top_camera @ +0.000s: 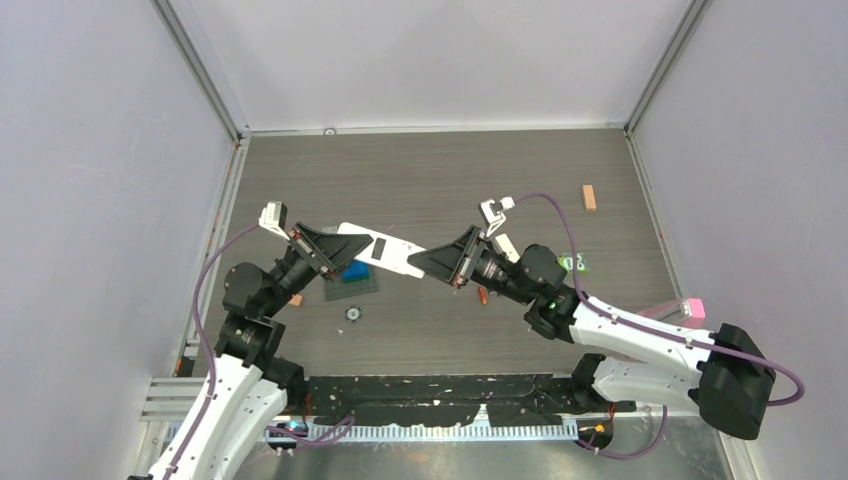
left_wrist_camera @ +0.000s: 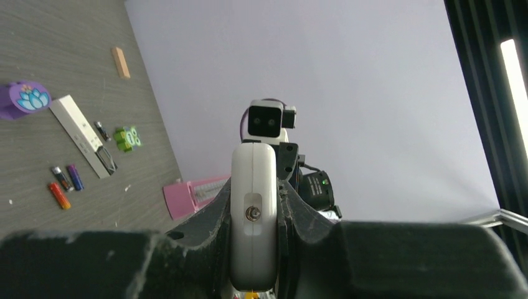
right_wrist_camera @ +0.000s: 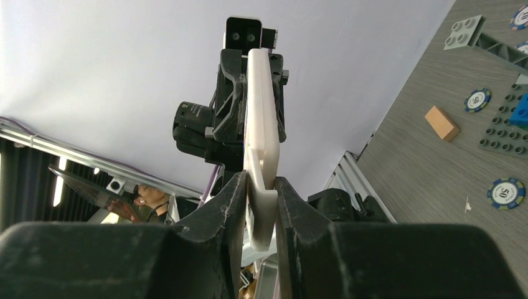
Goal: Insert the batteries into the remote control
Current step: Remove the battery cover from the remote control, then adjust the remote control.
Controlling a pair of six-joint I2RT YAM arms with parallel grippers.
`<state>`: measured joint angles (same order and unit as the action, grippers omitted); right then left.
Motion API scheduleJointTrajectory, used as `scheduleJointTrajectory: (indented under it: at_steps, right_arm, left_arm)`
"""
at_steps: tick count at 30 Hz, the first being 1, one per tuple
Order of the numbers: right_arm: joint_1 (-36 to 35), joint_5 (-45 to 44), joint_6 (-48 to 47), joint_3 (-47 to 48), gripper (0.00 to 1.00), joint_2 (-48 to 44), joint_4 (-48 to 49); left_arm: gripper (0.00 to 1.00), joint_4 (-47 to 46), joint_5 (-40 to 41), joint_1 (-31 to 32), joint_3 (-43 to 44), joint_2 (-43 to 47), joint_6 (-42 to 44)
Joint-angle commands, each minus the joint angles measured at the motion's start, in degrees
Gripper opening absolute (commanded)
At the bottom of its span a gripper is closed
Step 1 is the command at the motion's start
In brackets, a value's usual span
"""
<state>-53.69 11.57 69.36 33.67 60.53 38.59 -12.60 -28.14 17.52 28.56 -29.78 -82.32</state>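
Left jaws are clamped on one end of the task's white plastic remote (top_camera: pixel 403 258), which is raised off the dark wood-grain counter (top_camera: pixel 430 180). Right jaws pinch its other end, so it spans both arms, seemingly to pull off its battery cover. Another thing, a long narrow white bar with a black end (left_wrist_camera: pixel 80 129), lies flat on the counter on the right arm's side. A reddish-orange battery (left_wrist_camera: pixel 59 195) and a blue-purple battery (left_wrist_camera: pixel 75 177) lie loose just beside it, so loading looks not yet begun.

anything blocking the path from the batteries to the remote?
Nothing visible: the batteries lie beside the narrow white bar, only bare table between. But left gripper and right gripper are both shut on the white remote, in the air.
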Motion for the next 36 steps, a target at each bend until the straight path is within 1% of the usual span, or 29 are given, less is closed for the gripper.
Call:
scheduleJointTrajectory:
  at_steps: [1, 4, 10, 14, 16, 17, 18, 19, 20, 21, 23, 25, 28, 29, 30, 31, 32, 34, 36]
  right_arm:
    - [-0.98, 0.14, -1.02, -0.67, 0.24, -3.07, 3.39]
    - [-0.99, -0.42, -0.38, 1.09, 0.23, -1.55, 3.43]
    - [-0.5, -1.08, -0.66, 4.05, 0.17, -0.71, 1.85]
    - [0.31, -1.19, -2.13, 5.98, 0.16, 0.11, -1.55]
    - [0.98, -1.42, -2.39, 6.09, 0.16, 0.26, -2.64]
    - [1.19, -1.44, -2.57, 5.8, 0.17, 0.17, -3.58]
    - [1.56, -1.5, -2.74, 5.66, 0.21, 0.05, -4.43]
    - [1.74, -1.83, -3.36, 5.41, 0.25, -0.36, -6.6]
    - [1.92, -2.04, -3.75, 5.06, 0.28, -0.61, -7.87]
    - [2.17, -2.42, -4.77, 4.9, 0.34, -1.12, -10.81]
    - [2.45, -3.09, -6.92, 4.52, 0.4, -1.83, -15.66]
    - [3.04, -3.81, -9.17, 4.08, 0.46, -2.58, -20.52]
    - [4.17, -4.85, -12.68, 3.86, 0.5, -3.66, -29.04]
    - [4.95, -5.12, -13.64, 4.04, 0.51, -3.84, -31.0]
    - [5.32, -5.54, -15.9, 4.72, 0.51, -4.04, -35.31]
    - [5.83, -6.92, -17.15, 5.21, 0.51, -4.16, -38.09]
    - [6.03, -8.92, -19.53, 6.39, 0.52, -4.3, -43.5]
    - [6.13, -11.04, -23.32, 8.08, 0.52, -4.25, -49.64]
    - [6.14, -10.69, -27.2, 9.2, 0.54, -4.32, -52.19]
  left_arm:
    - [0.0, -4.64, 11.95, -3.02, 1.74, -0.85, 1.28]
    - [0.0, -5.12, 11.23, -3.01, 2.05, -1.05, 2.62]
    - [0.0, -0.35, 12.25, -3.01, 3.92, -0.59, 8.46]
    - [0.0, 2.14, 12.45, -3.02, 5.08, -1.12, 12.04]
    - [0.0, 4.89, 13.43, -3.02, 5.78, -1.68, 14.63]
    - [0.0, 5.54, 13.93, -2.99, 5.74, -1.93, 15.7]
    - [0.0, 5.77, 14.17, -3.01, 5.55, -2.14, 16.77]
    - [0.0, 6.31, 14.52, -3.02, 5.37, -2.36, 18.16]
    - [0.0, 7.08, 14.7, -3.02, 5.25, -2.58, 19.22]
    - [0.0, 7.83, 14.85, -3.02, 5.18, -2.72, 20.19]
    - [0.0, 9.07, 14.99, -3.02, 5.09, -2.8, 22.62]
    - [0.0, 10.71, 14.6, -3.01, 5.39, -2.65, 25.17]
    - [0.0, 12.4, 12.14, -3.02, 5.97, -2.43, 29.46]
    - [0.0, 13.82, 10.67, -3.02, 6.08, -2.35, 30.94]
    - [0.0, 14.74, 8.19, -3.02, 6.3, -2.27, 32.58]
    - [0.0, 16.15, 6.66, -3.02, 6.74, -2.22, 34.2]
    - [0.0, 17.47, 4.46, -3.02, 7.16, -2.43, 36.12]
    - [0.0, 20.05, -0.45, -2.99, 7.83, -2.91, 39.72]
    - [0.0, 21.24, -6.63, -3.02, 7.99, -3.62, 42.75]
